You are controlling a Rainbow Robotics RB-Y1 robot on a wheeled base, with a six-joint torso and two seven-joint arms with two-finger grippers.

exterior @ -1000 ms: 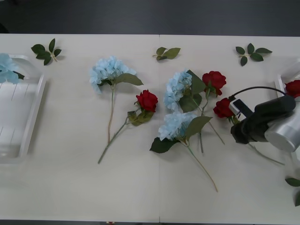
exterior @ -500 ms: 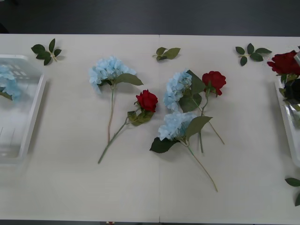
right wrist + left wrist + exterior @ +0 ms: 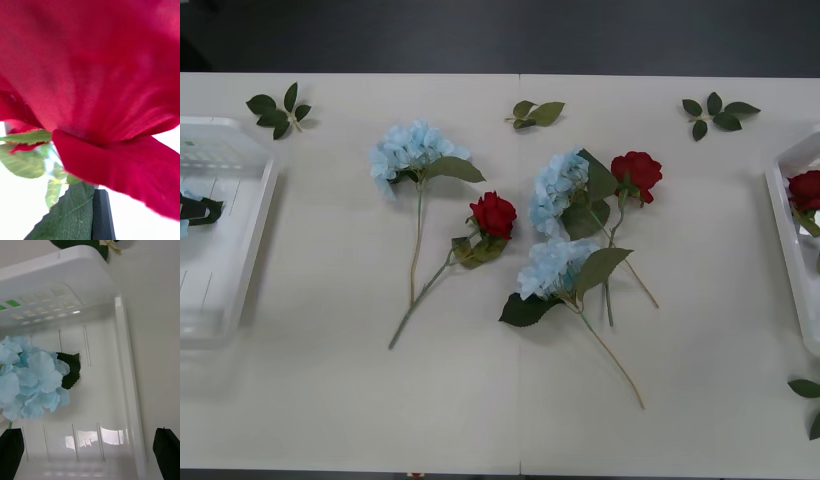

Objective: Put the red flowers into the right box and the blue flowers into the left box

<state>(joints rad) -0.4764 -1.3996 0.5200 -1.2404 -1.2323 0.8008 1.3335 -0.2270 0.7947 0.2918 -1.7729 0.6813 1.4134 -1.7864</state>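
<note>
My left pincer (image 3: 88,450): its two black fingers are spread wide apart and hold nothing. It hangs over the left box (image 3: 125,397).

My right pincer: it is pressed up close to a red bloom (image 3: 97,71), with one black finger (image 3: 102,215) just under the petals. It is squeezing the flower's stem and has not let go.

Left box: it sits at the far left edge of the table (image 3: 480,420). One blue flower (image 3: 32,380) already lies inside it.

Right box (image 3: 788,245): it sits at the far right edge. One red flower (image 3: 806,188) lies in it.

Still on the table: three blue flowers (image 3: 412,148) (image 3: 560,188) (image 3: 552,266) and two red flowers (image 3: 494,214) (image 3: 637,172), all in the middle, well apart from both boxes.

What matters next: the blue flower nearest my left arm is the one farthest left in the bunch. It lies toward the middle of the table from my left pincer. Its stem (image 3: 417,250) runs from the bloom at the far side down toward me, almost straight.

Which arm: I think my left arm should take it, since it is nearer and the left box is on its side.

Red one next: the rose by the far right of the bunch is closer to my right arm.
</note>
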